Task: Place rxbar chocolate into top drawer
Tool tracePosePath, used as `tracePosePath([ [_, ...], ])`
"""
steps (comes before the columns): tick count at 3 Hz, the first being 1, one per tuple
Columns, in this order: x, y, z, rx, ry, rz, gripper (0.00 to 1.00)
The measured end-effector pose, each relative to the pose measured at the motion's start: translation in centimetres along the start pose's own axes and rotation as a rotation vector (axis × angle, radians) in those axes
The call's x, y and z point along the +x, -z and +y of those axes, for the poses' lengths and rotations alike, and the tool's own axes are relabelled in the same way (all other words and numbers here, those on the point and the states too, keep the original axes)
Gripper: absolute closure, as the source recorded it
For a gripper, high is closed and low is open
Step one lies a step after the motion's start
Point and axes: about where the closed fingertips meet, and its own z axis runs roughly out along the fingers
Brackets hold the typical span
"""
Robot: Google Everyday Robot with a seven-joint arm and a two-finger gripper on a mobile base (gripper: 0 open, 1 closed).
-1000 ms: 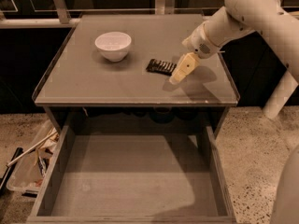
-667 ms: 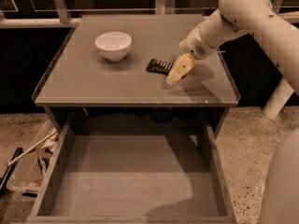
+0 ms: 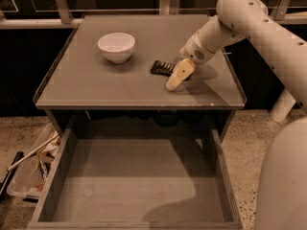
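Hovering over one rxbar chocolate (image 3: pixel 161 67): one gripper (image 3: pixel 174 79)

Nothing there could be read.
The rxbar chocolate (image 3: pixel 161 68) lay on the tabletop (image 3: pixel 96 87), and the pale marks on its black wrapper were too small for me to read. The pincer (image 3: pixel 174 78) hung just beside the end of the bar nearer the arm, and it showed no lettering I could read either.
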Motion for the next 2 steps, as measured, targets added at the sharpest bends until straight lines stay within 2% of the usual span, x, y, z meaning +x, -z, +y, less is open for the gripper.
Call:
tracePosePath([
  [1, 0.00, 0.00, 0.00, 0.000, 0.000, 0.000, 0.19],
  [2, 0.00, -0.01, 0.00, 0.000, 0.000, 0.000, 0.42],
])
